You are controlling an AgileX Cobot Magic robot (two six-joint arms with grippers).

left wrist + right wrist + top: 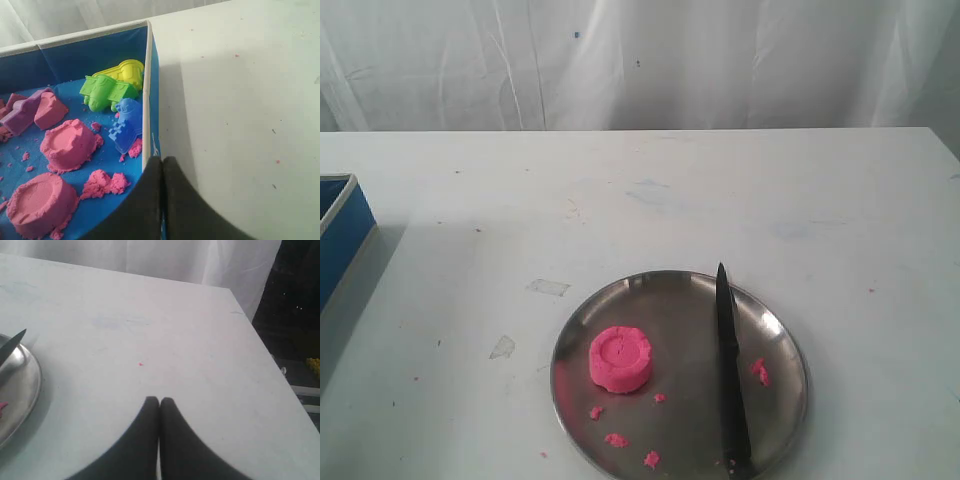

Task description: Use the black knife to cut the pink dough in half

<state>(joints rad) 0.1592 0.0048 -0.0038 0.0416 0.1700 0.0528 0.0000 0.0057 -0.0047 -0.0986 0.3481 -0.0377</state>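
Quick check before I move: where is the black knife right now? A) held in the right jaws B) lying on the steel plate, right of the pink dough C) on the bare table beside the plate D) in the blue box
B: the black knife lies flat on the steel plate, right of the uncut pink dough, with nothing gripping it.

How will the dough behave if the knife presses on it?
The dough probably yields and crumbles: pink crumbs already lie on the plate. Being a flat disc, it likely will not roll. It may slide on the smooth steel.
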